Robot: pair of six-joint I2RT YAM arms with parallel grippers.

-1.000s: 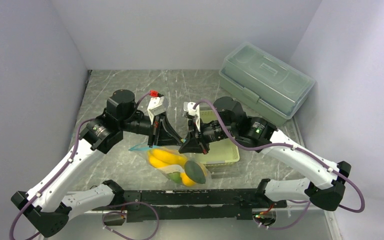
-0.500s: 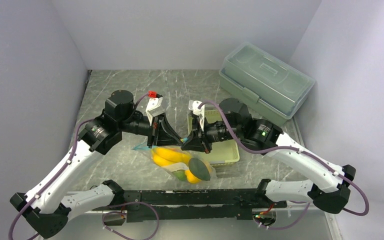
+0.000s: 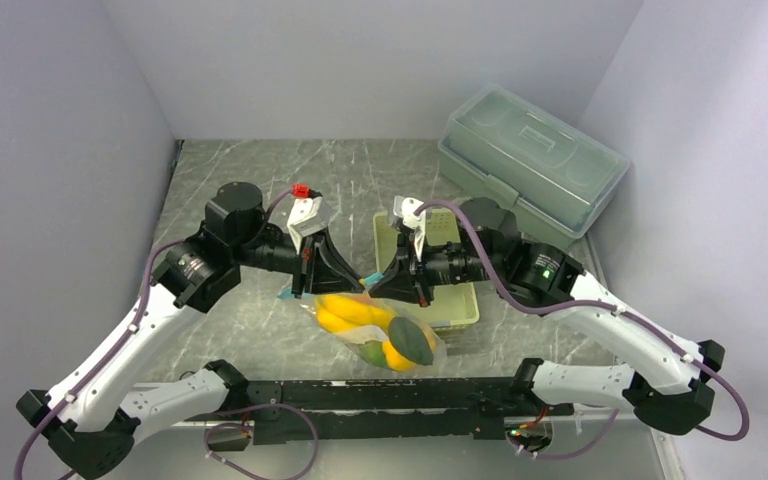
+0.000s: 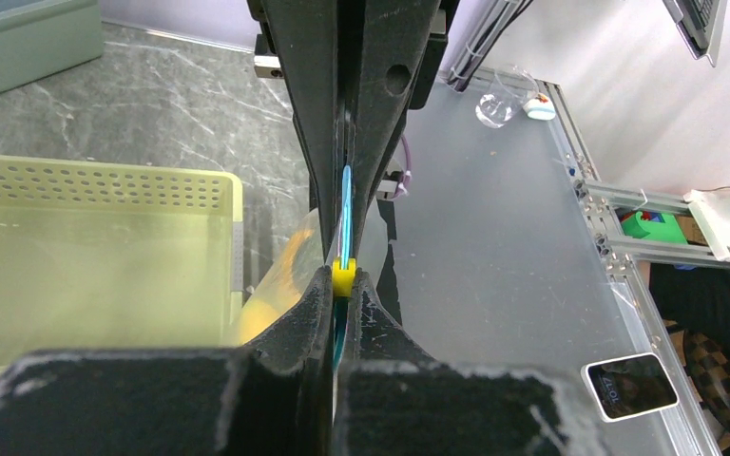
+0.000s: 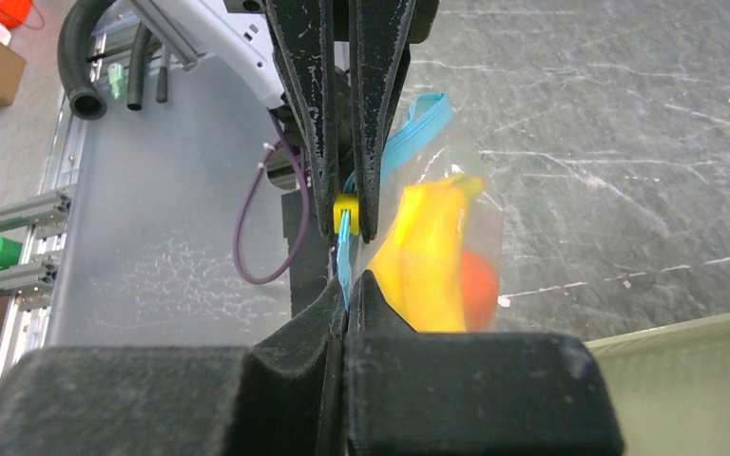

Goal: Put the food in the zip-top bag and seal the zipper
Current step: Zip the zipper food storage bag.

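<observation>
Closest to the arm bases, the zip-top bag (image 3: 434,347) lies out over the grey marble-patterned table (image 3: 250,190) with its belly toward the near edge and its mouth held up by both arms; whether its underside touches the table cannot be told. Inside it the yellow bananas (image 3: 348,312) lie uppermost, the dark avocado (image 3: 412,340) is at the right end, a green fruit (image 3: 371,351) sits under them, and the right wrist view shows an orange ball (image 5: 476,285) pressed behind the bananas. Just beyond the food, the light blue zipper (image 4: 345,204) runs edge-on between the two tools, which meet tip to tip. The left gripper (image 4: 342,290) has its fingers pressed together on the strip, with the yellow slider (image 4: 343,278) pinched right at its tips. The right gripper (image 5: 345,294) is likewise clamped on the zipper, just beside that slider, and a loose blue end curls past the left gripper's fingers. Behind the right gripper stands the pale green perforated basket (image 3: 457,312), close to the bag's right end. Farthest back, in the right rear corner and only a small gap from the basket, is the translucent lidded box (image 3: 532,162)
</observation>
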